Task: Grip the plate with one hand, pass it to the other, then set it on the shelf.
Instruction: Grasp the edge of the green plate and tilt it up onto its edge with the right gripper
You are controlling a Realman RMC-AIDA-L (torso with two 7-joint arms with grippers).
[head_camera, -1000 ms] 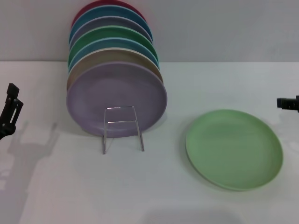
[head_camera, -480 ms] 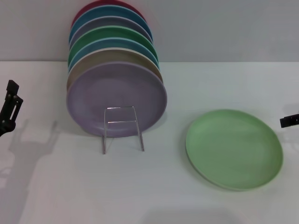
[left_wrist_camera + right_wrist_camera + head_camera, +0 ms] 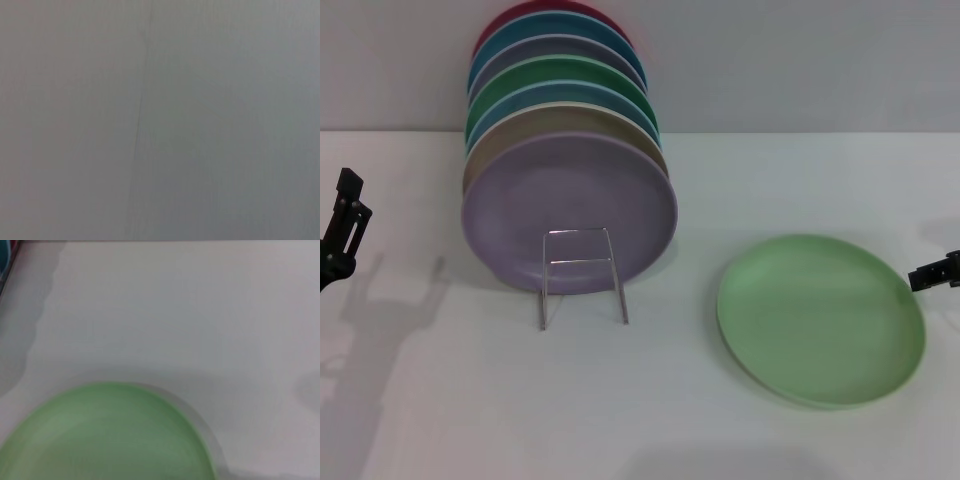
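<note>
The pale mint-green plate (image 3: 820,318) lies flat on the white table at the right; it also shows in the right wrist view (image 3: 107,435). The silver wire shelf (image 3: 582,275) stands left of centre with several coloured plates upright in it, the lavender plate (image 3: 570,210) at the front. My right gripper (image 3: 937,272) shows only as a black tip at the right edge, just beside the plate's far right rim. My left gripper (image 3: 342,232) is at the left edge, raised above the table and far from the plate.
The white table (image 3: 650,400) runs to a grey wall behind. The rack's plates include a darker green plate (image 3: 565,78) and a blue plate (image 3: 560,40). The left wrist view shows only a plain grey surface.
My right gripper has come down from well above the plate's rim to right beside it. The left gripper has hardly moved. The plate has not moved.
</note>
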